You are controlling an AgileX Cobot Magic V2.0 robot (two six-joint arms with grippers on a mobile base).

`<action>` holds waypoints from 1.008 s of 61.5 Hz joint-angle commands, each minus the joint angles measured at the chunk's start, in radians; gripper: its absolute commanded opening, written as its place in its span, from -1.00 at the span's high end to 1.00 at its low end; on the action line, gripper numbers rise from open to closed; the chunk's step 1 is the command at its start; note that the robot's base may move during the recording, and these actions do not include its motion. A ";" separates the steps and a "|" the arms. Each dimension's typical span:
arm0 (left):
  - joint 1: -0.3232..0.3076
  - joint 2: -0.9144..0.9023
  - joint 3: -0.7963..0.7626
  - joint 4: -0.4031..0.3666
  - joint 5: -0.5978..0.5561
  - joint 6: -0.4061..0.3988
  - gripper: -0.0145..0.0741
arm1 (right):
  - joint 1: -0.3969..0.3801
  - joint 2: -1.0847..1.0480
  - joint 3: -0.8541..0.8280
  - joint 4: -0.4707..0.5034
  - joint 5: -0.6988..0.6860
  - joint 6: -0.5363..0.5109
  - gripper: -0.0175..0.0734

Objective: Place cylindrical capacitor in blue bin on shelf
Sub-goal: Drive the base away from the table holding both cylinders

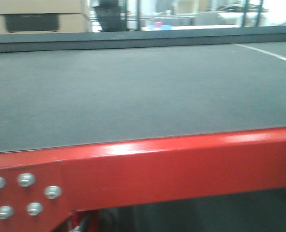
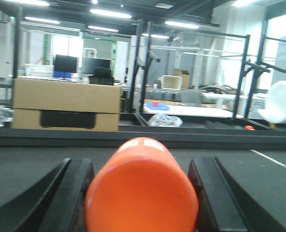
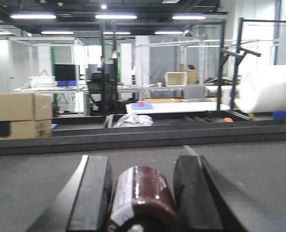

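In the left wrist view my left gripper (image 2: 140,164) is shut on an orange cylindrical capacitor (image 2: 142,193) with white marks on top; its black fingers (image 2: 67,193) press both sides. In the right wrist view my right gripper (image 3: 143,164) is shut on a glossy dark maroon cylindrical capacitor (image 3: 143,198) with a pale label strip, held between black fingers (image 3: 92,193). Both grippers hover low over a dark grey mat. The shelf with its steel rail and the blue bins are out of view. Neither gripper shows in the front view.
The front view shows a red-framed table (image 1: 181,164) with a dark mat (image 1: 133,92). A raised dark rim (image 2: 133,137) runs along its far side. Beyond are stacked cardboard boxes (image 2: 65,104), a white foam roll (image 3: 266,89) and black racks.
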 commanded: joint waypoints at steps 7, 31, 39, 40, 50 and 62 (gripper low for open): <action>-0.002 -0.005 0.001 -0.004 -0.022 -0.002 0.92 | 0.002 -0.006 0.000 -0.007 -0.023 -0.002 0.97; -0.002 -0.005 0.001 -0.004 -0.022 -0.002 0.92 | 0.002 -0.006 0.000 -0.007 -0.023 -0.002 0.97; -0.002 -0.005 0.001 -0.004 -0.022 -0.002 0.92 | 0.002 -0.006 0.000 -0.007 -0.023 -0.002 0.97; -0.002 -0.005 0.001 -0.004 -0.022 -0.002 0.92 | 0.002 -0.006 0.000 -0.007 -0.023 -0.002 0.97; -0.002 -0.005 0.001 -0.004 -0.022 -0.002 0.92 | 0.002 -0.006 0.000 -0.007 -0.023 -0.002 0.97; -0.002 -0.005 0.001 -0.004 -0.022 -0.002 0.92 | 0.002 -0.006 0.000 -0.007 -0.023 -0.002 0.97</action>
